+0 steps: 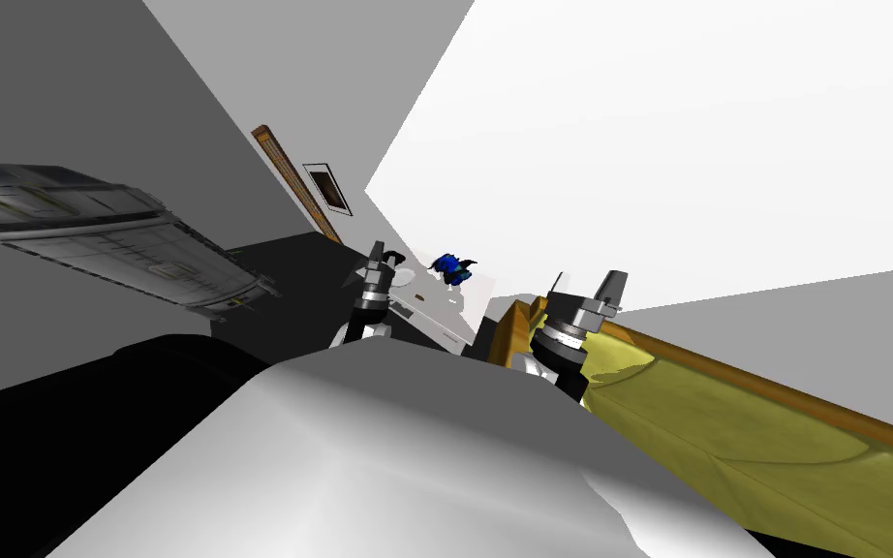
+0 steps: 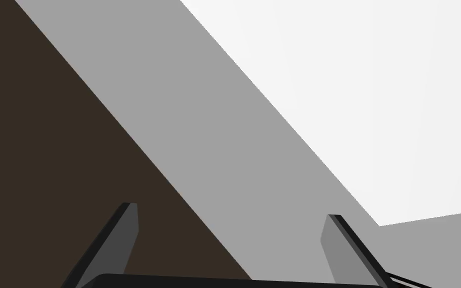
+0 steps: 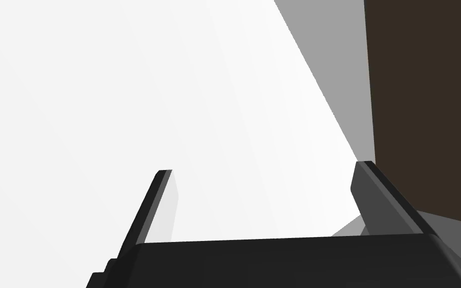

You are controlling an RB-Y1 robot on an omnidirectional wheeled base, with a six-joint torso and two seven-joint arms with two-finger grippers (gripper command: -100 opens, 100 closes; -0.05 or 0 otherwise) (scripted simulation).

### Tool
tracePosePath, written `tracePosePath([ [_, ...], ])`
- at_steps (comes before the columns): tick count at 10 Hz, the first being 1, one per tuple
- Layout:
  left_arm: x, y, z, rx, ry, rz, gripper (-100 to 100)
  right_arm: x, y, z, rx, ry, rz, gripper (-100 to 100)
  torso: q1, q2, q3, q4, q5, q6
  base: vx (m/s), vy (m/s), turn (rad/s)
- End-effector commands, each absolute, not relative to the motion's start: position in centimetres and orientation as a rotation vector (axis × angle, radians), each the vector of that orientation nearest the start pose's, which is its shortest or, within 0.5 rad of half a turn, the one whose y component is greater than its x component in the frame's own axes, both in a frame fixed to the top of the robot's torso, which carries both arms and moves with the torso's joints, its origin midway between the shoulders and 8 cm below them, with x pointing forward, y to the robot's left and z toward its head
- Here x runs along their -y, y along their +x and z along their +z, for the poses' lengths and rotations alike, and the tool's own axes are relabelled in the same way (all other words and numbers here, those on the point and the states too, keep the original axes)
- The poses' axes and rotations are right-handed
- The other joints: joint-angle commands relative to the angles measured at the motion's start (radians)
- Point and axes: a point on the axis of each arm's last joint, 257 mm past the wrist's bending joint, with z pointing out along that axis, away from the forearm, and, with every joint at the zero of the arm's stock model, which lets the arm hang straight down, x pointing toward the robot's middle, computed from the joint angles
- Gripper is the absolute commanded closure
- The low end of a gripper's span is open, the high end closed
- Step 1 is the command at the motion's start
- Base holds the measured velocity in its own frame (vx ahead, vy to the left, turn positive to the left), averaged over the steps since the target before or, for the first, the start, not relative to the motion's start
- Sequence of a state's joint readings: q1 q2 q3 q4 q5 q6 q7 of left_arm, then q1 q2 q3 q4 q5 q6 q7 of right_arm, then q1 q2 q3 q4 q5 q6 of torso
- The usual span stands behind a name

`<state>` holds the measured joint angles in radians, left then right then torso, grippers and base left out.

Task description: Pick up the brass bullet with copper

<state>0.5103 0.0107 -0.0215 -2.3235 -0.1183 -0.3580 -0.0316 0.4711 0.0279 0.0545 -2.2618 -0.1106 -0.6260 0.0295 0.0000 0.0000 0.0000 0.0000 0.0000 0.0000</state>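
Observation:
A low white top (image 1: 440, 315) lies ahead of me, between my two raised arms. On it sit a blue and black object (image 1: 451, 268), a small white round thing (image 1: 403, 281) and a tiny dark speck (image 1: 418, 296) too small to name. I cannot make out a bullet for certain. My left gripper (image 1: 378, 252) is held up over the top's near left part, and its fingers (image 2: 124, 235) stand open with nothing between them. My right gripper (image 1: 612, 284) is raised to the right of the top, fingers (image 3: 162, 205) open and empty.
A yellow-green cushioned piece with a brown wooden frame (image 1: 725, 417) runs along the right, close to my right arm. A grey slatted panel (image 1: 96, 232) slants across the left. Dark floor lies behind the left arm, with a black area (image 1: 67, 407) low left.

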Motion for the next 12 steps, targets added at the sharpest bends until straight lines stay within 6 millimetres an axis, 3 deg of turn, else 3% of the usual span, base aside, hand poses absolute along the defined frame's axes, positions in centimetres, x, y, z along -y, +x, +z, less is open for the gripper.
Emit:
tracePosePath([
  [1,-26.1,36.9,0.0,-0.822,-0.648,-1.180,-100,27.5,32.7,4.7,-0.427,0.639,1.427,0,0.000,0.000,0.000,0.000,0.000,0.000,-0.030,0.021,-0.060],
  [6,-26.4,40.1,-4.6,-0.960,-0.721,-1.160,-100,27.5,32.7,4.7,-0.427,0.639,1.427,0,0.004,0.001,0.000,0.000,0.001,0.000,-0.022,0.057,-0.089],
  [12,-27.5,44.6,-12.2,-1.124,-0.903,-1.116,-100,27.5,32.7,4.7,-0.427,0.639,1.427,0,0.006,0.000,0.000,0.000,0.001,0.000,-0.012,0.075,-0.133],
])
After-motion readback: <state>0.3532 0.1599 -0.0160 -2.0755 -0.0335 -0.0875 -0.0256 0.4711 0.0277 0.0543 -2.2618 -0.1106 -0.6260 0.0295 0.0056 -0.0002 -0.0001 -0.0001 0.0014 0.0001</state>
